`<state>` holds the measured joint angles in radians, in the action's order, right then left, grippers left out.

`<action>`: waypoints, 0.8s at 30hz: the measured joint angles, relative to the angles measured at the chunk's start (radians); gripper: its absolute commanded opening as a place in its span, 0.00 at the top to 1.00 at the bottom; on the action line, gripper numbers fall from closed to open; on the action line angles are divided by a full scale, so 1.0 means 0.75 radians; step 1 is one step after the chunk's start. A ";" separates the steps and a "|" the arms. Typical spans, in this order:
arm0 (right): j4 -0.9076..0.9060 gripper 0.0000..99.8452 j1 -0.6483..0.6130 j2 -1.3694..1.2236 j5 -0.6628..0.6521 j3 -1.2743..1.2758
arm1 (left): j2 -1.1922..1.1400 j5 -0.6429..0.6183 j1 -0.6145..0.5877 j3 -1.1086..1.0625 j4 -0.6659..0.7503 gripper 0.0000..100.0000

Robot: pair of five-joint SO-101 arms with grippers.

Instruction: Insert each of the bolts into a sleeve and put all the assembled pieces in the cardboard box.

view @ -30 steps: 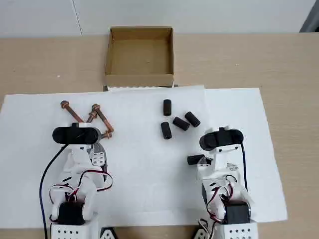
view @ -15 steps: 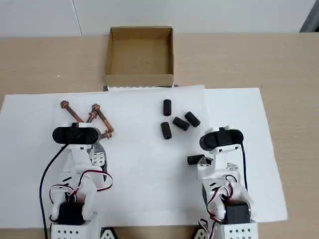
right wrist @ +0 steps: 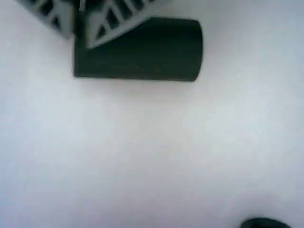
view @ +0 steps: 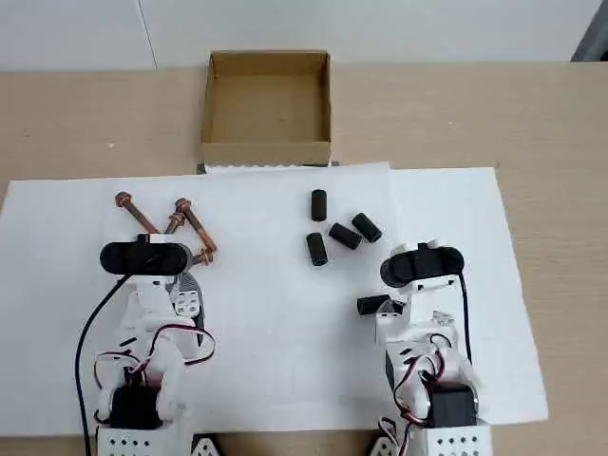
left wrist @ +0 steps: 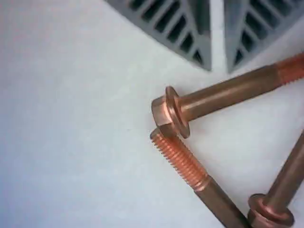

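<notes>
Four copper bolts [view: 180, 223] lie crossed on the white paper at the left, and the left arm [view: 145, 257] stands right over their near ends. In the left wrist view my left gripper [left wrist: 217, 70] is shut and holds nothing, its tips just off the shank of a flanged bolt [left wrist: 213, 102]; a threaded bolt end [left wrist: 183, 161] lies beside that head. Several black sleeves [view: 337, 233] lie mid-paper. One more sleeve [view: 372, 305] lies beside the right arm [view: 423, 266]. My right gripper [right wrist: 80, 42] is shut, its tips over one end of that sleeve [right wrist: 142, 54].
The open, empty cardboard box [view: 267, 150] stands at the far edge of the paper, behind the sleeves. The white paper [view: 275, 342] lies between the two arms. A dark edge of another thing [right wrist: 263, 223] shows in the right wrist view.
</notes>
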<state>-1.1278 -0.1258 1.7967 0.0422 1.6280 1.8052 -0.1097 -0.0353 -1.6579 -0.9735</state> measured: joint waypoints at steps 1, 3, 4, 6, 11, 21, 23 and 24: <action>0.000 1.00 0.000 0.000 0.000 0.000 | 0.000 0.000 0.000 0.000 0.000 0.99; 0.000 1.00 0.000 0.000 0.000 0.000 | 0.000 0.000 0.000 0.000 0.000 0.99; 0.000 1.00 0.000 0.000 0.000 0.000 | 0.000 0.000 0.000 0.000 0.000 0.99; 0.000 1.00 0.000 0.000 0.000 0.000 | 0.000 0.000 0.000 0.000 0.000 0.99; 0.000 1.00 0.000 0.000 0.000 0.000 | 0.000 0.000 0.000 0.000 0.000 0.99; -0.006 1.00 0.000 0.000 0.000 -0.272 | 0.000 0.000 0.000 0.209 -0.168 0.99; -0.025 1.00 0.000 0.000 0.000 -0.309 | 0.000 0.000 0.000 0.252 -0.209 0.99; -0.037 1.00 0.000 0.000 0.000 -0.327 | 0.000 0.000 0.000 0.270 -0.225 0.99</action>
<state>-1.1554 -0.1258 1.7967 0.0422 1.3825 1.8052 -0.1097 -0.0353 -1.4553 -1.1423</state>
